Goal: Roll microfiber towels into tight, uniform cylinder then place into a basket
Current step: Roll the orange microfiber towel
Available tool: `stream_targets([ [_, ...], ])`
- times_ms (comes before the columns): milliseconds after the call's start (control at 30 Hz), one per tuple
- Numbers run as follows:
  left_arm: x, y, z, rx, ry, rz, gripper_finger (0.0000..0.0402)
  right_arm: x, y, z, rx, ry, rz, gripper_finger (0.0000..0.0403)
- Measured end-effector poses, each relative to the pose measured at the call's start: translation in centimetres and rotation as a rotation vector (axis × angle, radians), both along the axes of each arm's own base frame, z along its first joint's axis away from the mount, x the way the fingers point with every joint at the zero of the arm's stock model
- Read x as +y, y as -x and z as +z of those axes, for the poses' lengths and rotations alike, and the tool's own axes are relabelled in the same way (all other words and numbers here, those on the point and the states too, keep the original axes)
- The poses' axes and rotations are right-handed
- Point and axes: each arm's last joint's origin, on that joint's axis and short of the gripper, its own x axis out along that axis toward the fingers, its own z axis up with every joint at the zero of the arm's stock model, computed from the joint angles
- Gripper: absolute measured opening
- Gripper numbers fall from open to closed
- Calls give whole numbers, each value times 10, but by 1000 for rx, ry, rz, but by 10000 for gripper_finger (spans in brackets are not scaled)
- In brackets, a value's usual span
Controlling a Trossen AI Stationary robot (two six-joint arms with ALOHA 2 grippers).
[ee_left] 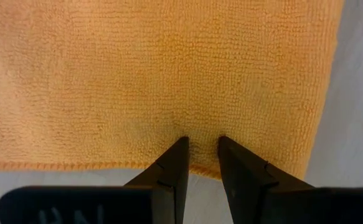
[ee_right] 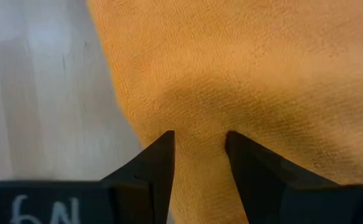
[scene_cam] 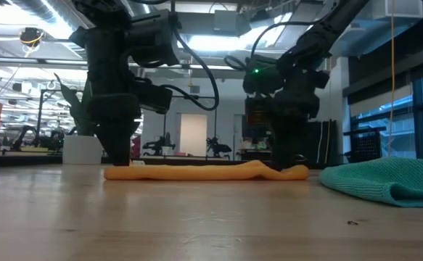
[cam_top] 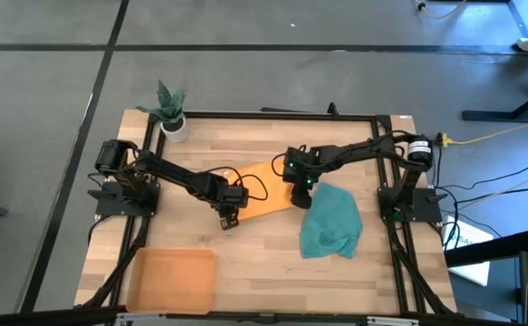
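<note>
I see both grippers, left gripper (ee_left: 201, 144) and right gripper (ee_right: 199, 138), apparently pinching the orange towel's (cam_top: 265, 192) opposite ends, jaws narrow.

A robotics lab or workshop: a wooden table (cam_top: 245, 244) in a black metal frame stands on a grey concrete floor (cam_top: 245, 27) marked with dark lines, cables (cam_top: 490, 136) trailing off to the right. Beyond the table, the low view shows ceiling strip lights (scene_cam: 44, 11), exposed ducts, more robot rigs (scene_cam: 22, 138) and large windows (scene_cam: 400, 109) on the right
</note>
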Motion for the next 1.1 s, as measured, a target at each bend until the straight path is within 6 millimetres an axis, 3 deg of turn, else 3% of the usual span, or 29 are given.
stream_targets([
  [400, -25, -3, 0, -61, 58, -17, 82, -21, -1, 0, -38, 94, -69, 152],
  [667, -41, -24, -18, -179, 96, -45, 82, -42, -7, 3, -155, 231, -64, 147],
  [900, -45, -32, -21, -265, 97, -82, 82, -56, -9, 4, -180, 406, -130, 146],
  [1100, -45, -32, -17, -277, 85, -90, 82, -58, -7, 19, -226, 403, -141, 146],
])
